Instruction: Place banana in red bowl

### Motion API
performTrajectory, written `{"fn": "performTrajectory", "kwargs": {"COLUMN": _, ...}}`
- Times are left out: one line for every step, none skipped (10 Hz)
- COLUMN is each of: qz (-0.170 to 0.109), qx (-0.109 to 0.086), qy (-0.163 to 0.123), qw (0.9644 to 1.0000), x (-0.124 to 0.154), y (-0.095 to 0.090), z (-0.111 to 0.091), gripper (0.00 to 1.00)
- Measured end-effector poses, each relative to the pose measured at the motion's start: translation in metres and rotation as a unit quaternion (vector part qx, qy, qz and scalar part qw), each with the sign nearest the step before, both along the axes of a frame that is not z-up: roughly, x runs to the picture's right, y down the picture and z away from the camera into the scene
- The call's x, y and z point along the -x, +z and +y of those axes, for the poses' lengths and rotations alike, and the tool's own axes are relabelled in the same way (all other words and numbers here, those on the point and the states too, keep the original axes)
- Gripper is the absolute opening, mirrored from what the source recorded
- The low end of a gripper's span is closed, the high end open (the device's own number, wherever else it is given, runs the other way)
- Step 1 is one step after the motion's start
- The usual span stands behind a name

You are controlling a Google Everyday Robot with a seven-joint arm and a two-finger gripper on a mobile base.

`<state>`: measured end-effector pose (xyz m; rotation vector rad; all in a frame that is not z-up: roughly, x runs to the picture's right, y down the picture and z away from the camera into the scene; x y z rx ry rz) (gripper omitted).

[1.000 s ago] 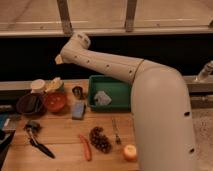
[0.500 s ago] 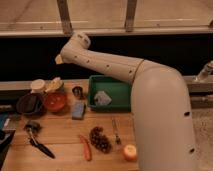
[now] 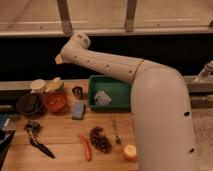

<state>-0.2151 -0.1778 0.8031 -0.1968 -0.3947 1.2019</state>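
The gripper (image 3: 61,59) hangs released, holding nothing, over the bench's back-left corner; the banana (image 3: 53,84) lies there just behind the red bowl (image 3: 55,102), beside a cup (image 3: 37,86); a careless descent may knock the cup or push the banana away.

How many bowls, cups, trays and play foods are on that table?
Bowls: 2 (red bowl, dark bowl)
Cups: 2 (white cup, metal cup)
Trays: 1 (green tray)
Play foods: 4 (banana, orange stick, round orange fruit, dark bunch)
Total: 9
The gripper, at the arm's tip, hangs above the banana's corner, touching nothing.
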Motion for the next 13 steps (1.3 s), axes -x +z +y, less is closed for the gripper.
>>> {"fn": "performTrajectory", "kwargs": {"qz": 0.0, "qx": -0.018, "qy": -0.006, "qw": 0.9998, "x": 0.007, "y": -0.003, "z": -0.007, "gripper": 0.67}}
{"fn": "performTrajectory", "kwargs": {"qz": 0.0, "qx": -0.035, "qy": -0.014, "qw": 0.9993, "x": 0.021, "y": -0.005, "z": -0.015, "gripper": 0.67}}
{"fn": "performTrajectory", "kwargs": {"qz": 0.0, "qx": -0.043, "qy": -0.021, "qw": 0.9988, "x": 0.034, "y": -0.002, "z": -0.018, "gripper": 0.67}}
{"fn": "performTrajectory", "kwargs": {"qz": -0.001, "qx": -0.046, "qy": -0.024, "qw": 0.9987, "x": 0.045, "y": 0.0, "z": -0.019, "gripper": 0.67}}
{"fn": "performTrajectory", "kwargs": {"qz": -0.001, "qx": -0.043, "qy": -0.026, "qw": 0.9987, "x": 0.05, "y": 0.004, "z": -0.017, "gripper": 0.67}}
{"fn": "performTrajectory", "kwargs": {"qz": 0.002, "qx": -0.031, "qy": -0.035, "qw": 0.9989, "x": 0.05, "y": 0.01, "z": -0.009, "gripper": 0.67}}
{"fn": "performTrajectory", "kwargs": {"qz": 0.007, "qx": -0.015, "qy": -0.045, "qw": 0.9988, "x": 0.048, "y": 0.016, "z": 0.004, "gripper": 0.67}}
{"fn": "performTrajectory", "kwargs": {"qz": 0.011, "qx": 0.005, "qy": -0.056, "qw": 0.9983, "x": 0.049, "y": 0.023, "z": 0.018, "gripper": 0.67}}
{"fn": "performTrajectory", "kwargs": {"qz": 0.012, "qx": 0.029, "qy": -0.067, "qw": 0.9972, "x": 0.051, "y": 0.029, "z": 0.035, "gripper": 0.67}}
{"fn": "performTrajectory", "kwargs": {"qz": 0.011, "qx": 0.04, "qy": -0.073, "qw": 0.9965, "x": 0.055, "y": 0.031, "z": 0.047, "gripper": 0.67}}
{"fn": "performTrajectory", "kwargs": {"qz": 0.011, "qx": 0.04, "qy": -0.073, "qw": 0.9965, "x": 0.054, "y": 0.03, "z": 0.046, "gripper": 0.67}}
{"fn": "performTrajectory", "kwargs": {"qz": 0.012, "qx": 0.04, "qy": -0.072, "qw": 0.9966, "x": 0.053, "y": 0.031, "z": 0.046, "gripper": 0.67}}
{"fn": "performTrajectory", "kwargs": {"qz": 0.012, "qx": 0.04, "qy": -0.071, "qw": 0.9966, "x": 0.052, "y": 0.031, "z": 0.046, "gripper": 0.67}}
